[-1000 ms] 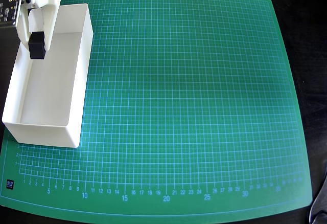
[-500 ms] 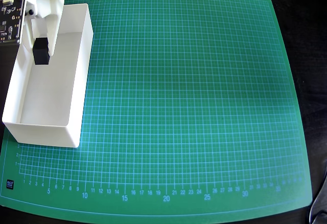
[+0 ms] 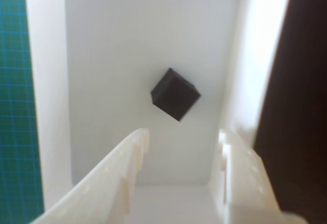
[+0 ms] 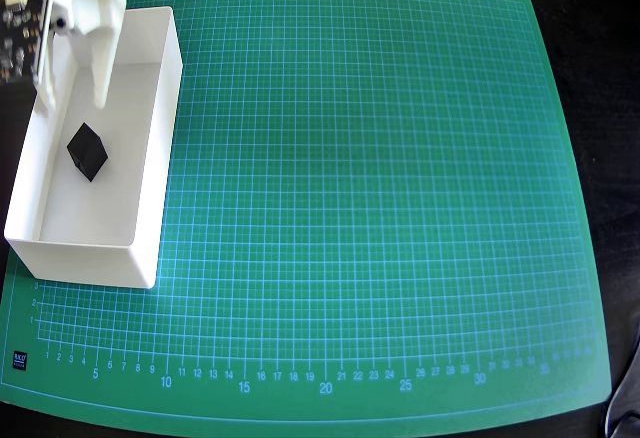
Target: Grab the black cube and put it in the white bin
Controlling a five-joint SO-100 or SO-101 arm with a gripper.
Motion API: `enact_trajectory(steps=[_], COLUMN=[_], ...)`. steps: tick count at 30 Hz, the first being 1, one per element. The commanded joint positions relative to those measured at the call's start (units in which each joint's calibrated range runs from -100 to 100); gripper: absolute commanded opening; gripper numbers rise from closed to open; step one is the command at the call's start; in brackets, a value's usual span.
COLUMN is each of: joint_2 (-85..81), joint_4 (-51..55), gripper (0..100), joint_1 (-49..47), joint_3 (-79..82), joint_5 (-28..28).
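- Pincer [image 3: 181, 142] of pale cream plastic stands with its two fingers spread apart and nothing between them; in the wrist view both fingers reach up from the lower edge, and the gap between them shows only the white floor below.
- In the overhead view the pincer [image 4: 72, 78] hangs over the far end of the long rectangular white plastic bin [image 4: 160, 148], near the far left corner of the green gridded cutting mat [image 4: 380, 188] that covers the worktop.
- Beyond the fingertips in the wrist view lies the small matte black cube [image 3: 175, 94], clear of both fingers and turned so one corner points toward the camera.
- Seen from overhead, the black cube [image 4: 87, 151] is inside the white bin, about midway along its length and nearer its left wall, touching neither wall as far as I can tell. Whether it has settled flat on the bin floor or is tipped on an edge is not clear.
- My judgement: the main work is done, since the cube is in the bin and the fingers are off it.
- What is left, at most, is to lift the arm clear of the bin walls; nothing else on the mat appears to need moving.
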Motion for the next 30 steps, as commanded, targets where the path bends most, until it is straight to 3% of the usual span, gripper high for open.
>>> enact_trajectory(steps=[1, 7, 14, 26, 30], joint_2=[-9.3, -17.8, -29.7, -57.9, -68.4], joint_4=[2.3, 10.3, 10.0, 8.7, 1.6], gripper=[18, 19, 19, 18, 18], joint_1=[0.0, -0.1, -6.2, -10.1, -10.2], joint_3=[-1.6, -1.4, 7.2, 46.4, 60.8], joint_5=[-0.2, -0.8, -5.5, -8.3, -8.3])
